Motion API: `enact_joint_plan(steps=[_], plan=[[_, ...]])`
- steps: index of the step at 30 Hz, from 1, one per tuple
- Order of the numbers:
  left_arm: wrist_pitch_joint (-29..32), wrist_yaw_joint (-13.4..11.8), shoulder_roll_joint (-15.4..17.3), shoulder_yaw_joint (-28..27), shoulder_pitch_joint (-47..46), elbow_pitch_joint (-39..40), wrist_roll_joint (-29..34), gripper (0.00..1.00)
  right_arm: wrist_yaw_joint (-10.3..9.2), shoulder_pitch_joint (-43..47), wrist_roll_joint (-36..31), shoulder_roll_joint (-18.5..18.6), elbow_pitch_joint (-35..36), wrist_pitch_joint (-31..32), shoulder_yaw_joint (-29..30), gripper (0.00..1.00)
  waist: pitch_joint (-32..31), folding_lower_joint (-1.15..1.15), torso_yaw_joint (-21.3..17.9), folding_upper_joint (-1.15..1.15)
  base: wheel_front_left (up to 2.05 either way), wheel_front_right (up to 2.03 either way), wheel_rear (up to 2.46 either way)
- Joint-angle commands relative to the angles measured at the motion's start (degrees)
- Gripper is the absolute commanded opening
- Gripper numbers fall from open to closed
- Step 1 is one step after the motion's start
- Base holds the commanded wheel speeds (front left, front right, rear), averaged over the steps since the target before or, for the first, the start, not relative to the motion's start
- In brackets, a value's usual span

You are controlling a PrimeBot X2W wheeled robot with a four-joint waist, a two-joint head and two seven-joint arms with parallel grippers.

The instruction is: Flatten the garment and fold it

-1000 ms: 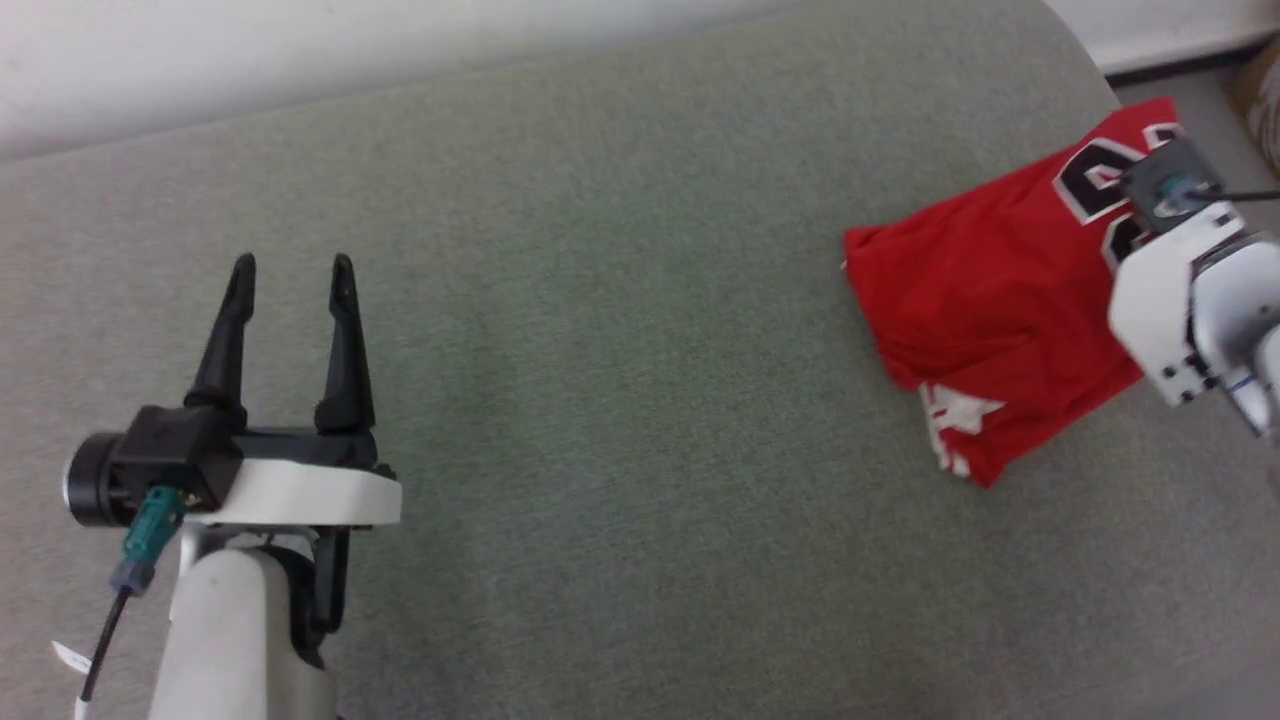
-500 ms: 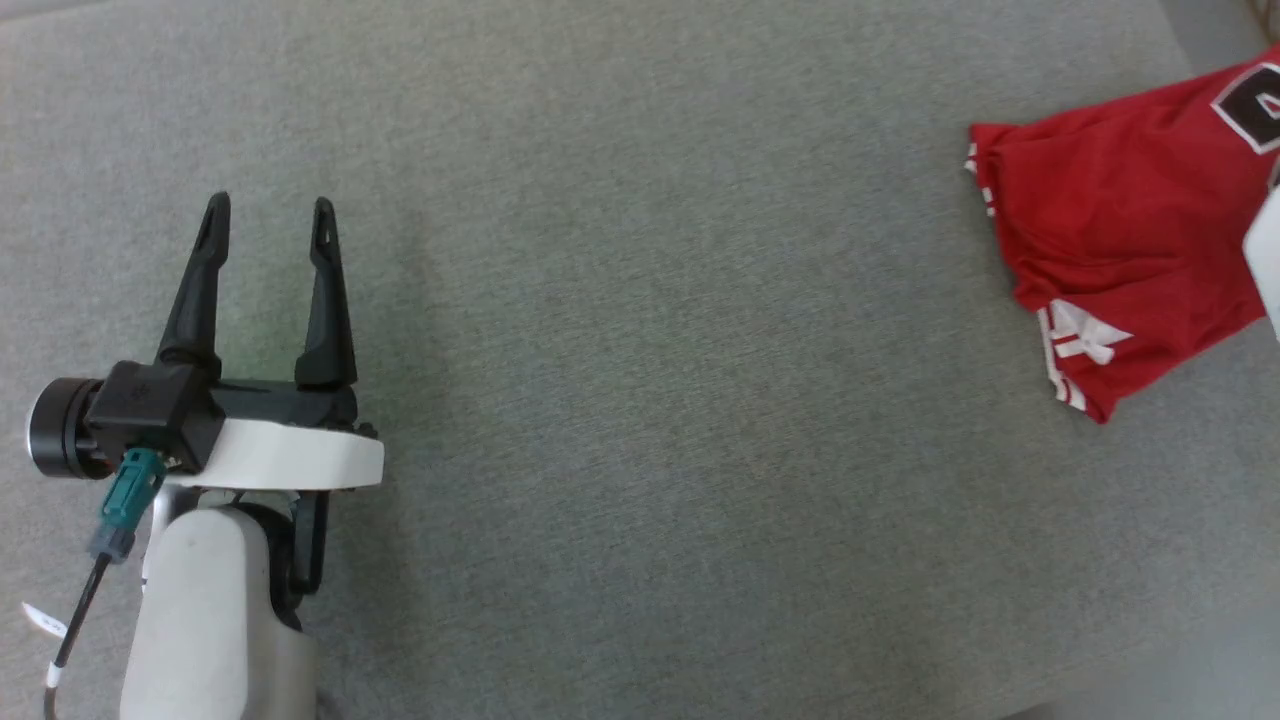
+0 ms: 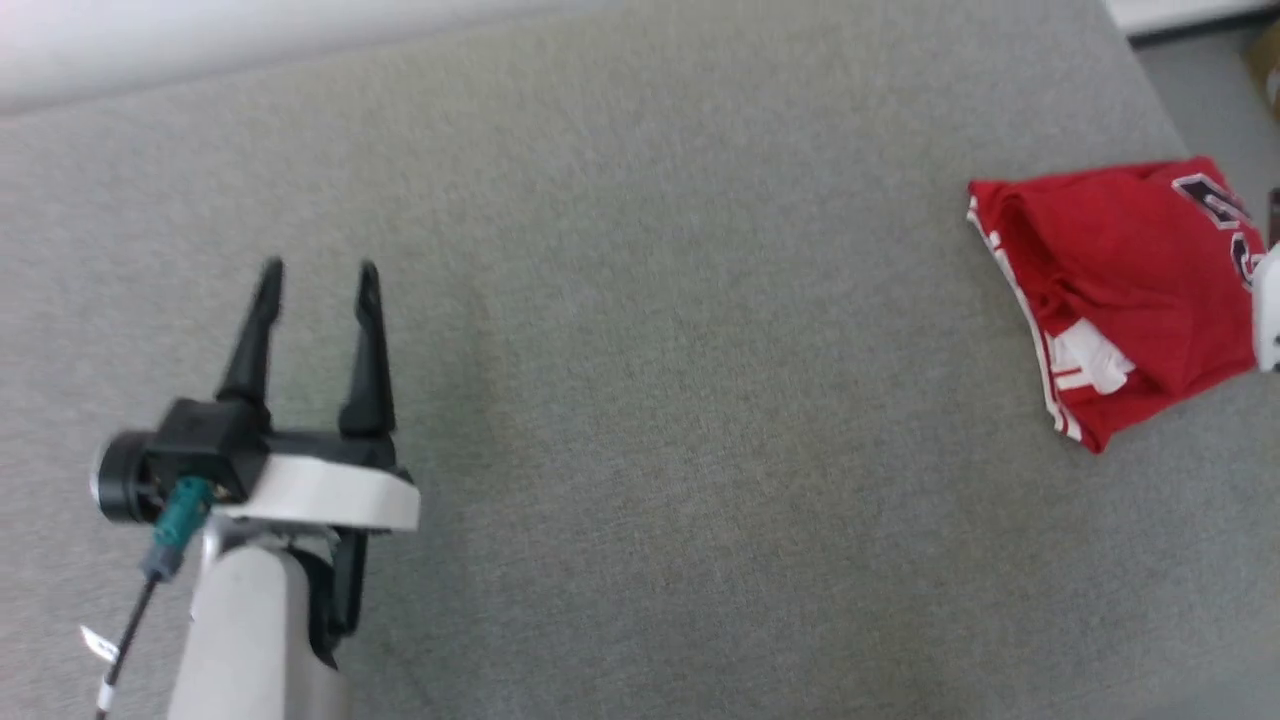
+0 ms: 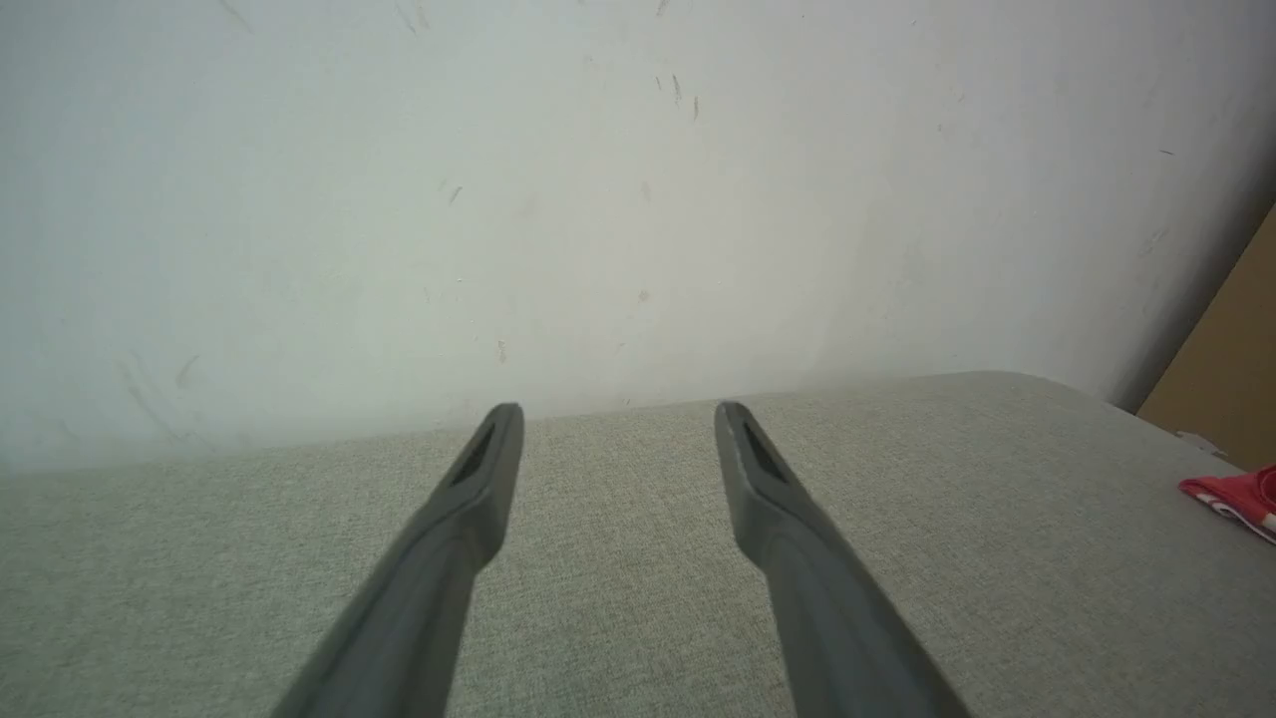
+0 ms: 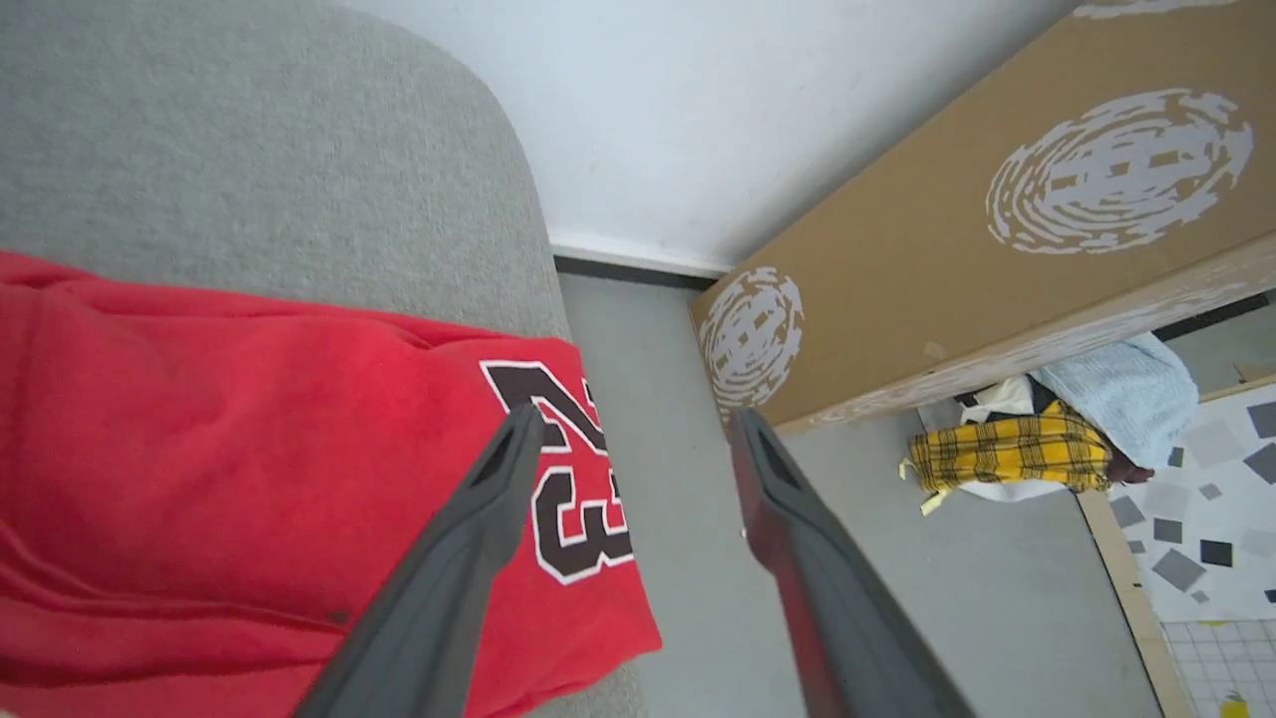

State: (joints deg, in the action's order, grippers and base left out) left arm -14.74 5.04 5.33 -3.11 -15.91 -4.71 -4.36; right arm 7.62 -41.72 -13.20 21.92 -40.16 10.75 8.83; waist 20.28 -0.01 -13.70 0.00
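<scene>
The garment (image 3: 1110, 280), a red T-shirt, lies bunched in folds at the right end of the grey padded surface (image 3: 640, 400). A white sleeve end with red stripes (image 3: 1085, 365) shows at its near side. In the right wrist view the garment (image 5: 249, 449) carries a dark, white-outlined "23" print (image 5: 568, 479) and reaches the surface's right edge. My right gripper (image 5: 638, 414) hovers open above that edge, with nothing between its fingers. My left gripper (image 3: 319, 268) is open far to the left, over bare surface; the left wrist view shows the left gripper (image 4: 618, 411) facing the wall.
A white wall (image 4: 598, 199) rises behind the surface. To the right, on the floor (image 5: 658, 419), stand a long cardboard box (image 5: 947, 249) and a pile with yellow plaid cloth (image 5: 1007, 454). The white wrist housing (image 3: 1266, 320) of my right arm shows at the right edge of the head view.
The head camera has shifted. My right arm has drawn back off the garment to the frame's right edge. The garment now looks more bunched. The left gripper stays open.
</scene>
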Motion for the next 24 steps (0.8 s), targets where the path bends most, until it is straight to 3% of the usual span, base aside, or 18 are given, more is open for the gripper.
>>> enact_joint_plan(steps=[1,10,18,24], plan=[[-0.26,-0.06,-0.56,0.36,1.78,-0.80,-0.88,1.00,-0.13,2.41,1.81,-1.44,1.82,-2.55,1.26,1.00,-6.89,0.01,2.93,0.00,0.00,0.00,0.00],[-0.26,-0.66,-1.85,1.28,5.89,-3.48,-3.12,1.00,-0.13,14.91,12.50,-8.45,16.63,-13.28,3.16,1.00,-14.24,0.01,7.87,0.00,0.00,0.00,0.00],[-0.26,-0.77,-2.20,2.00,7.84,-4.77,-4.66,1.00,-0.13,27.92,16.81,-15.28,32.49,-16.21,0.16,1.00,-16.64,0.01,11.89,0.00,0.00,0.00,0.00],[-0.26,-0.72,-2.30,2.51,8.24,-5.57,-5.25,1.00,-0.13,32.78,18.13,-17.70,37.40,-17.84,-3.03,1.00,-17.43,0.01,13.87,0.00,0.00,0.00,0.00]])
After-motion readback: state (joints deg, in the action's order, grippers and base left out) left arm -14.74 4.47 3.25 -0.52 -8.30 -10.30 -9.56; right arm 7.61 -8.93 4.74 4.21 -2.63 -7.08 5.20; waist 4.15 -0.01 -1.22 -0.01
